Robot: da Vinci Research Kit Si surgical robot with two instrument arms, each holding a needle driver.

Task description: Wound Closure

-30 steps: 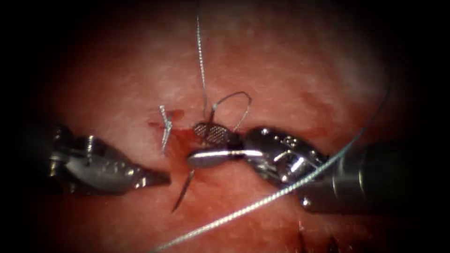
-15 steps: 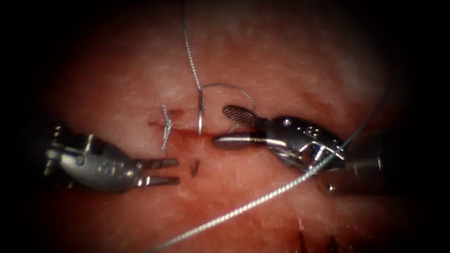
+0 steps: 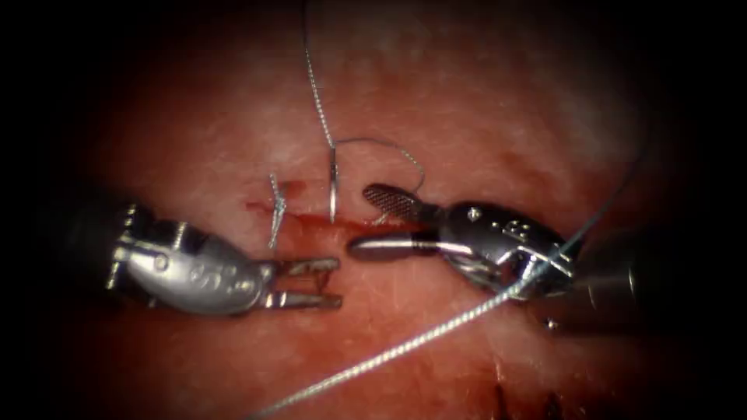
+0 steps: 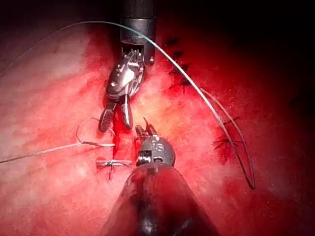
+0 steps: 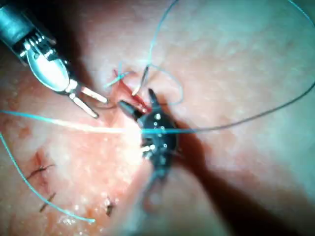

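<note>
Curved steel needle [image 3: 332, 187] stands in the red, moist pork tissue [image 3: 482, 117] at the cut, held by neither of your tools.

Needle's swaged end sticks up out of the tissue; its point comes out by the left tool's jaws. Thin silvery thread [image 3: 315, 85] runs up from that end, with a small loop arcing right. Your left tool [image 3: 331, 283], left of the cut, has its jaws parted around the needle's point end, not yet closed on it. Your right tool [image 3: 369, 220], just right of the needle, has its jaws spread wide, empty. A second thread strand crosses the right tool's wrist. Short cut thread ends [image 3: 275, 210] of a knot lie left of the needle.
</note>
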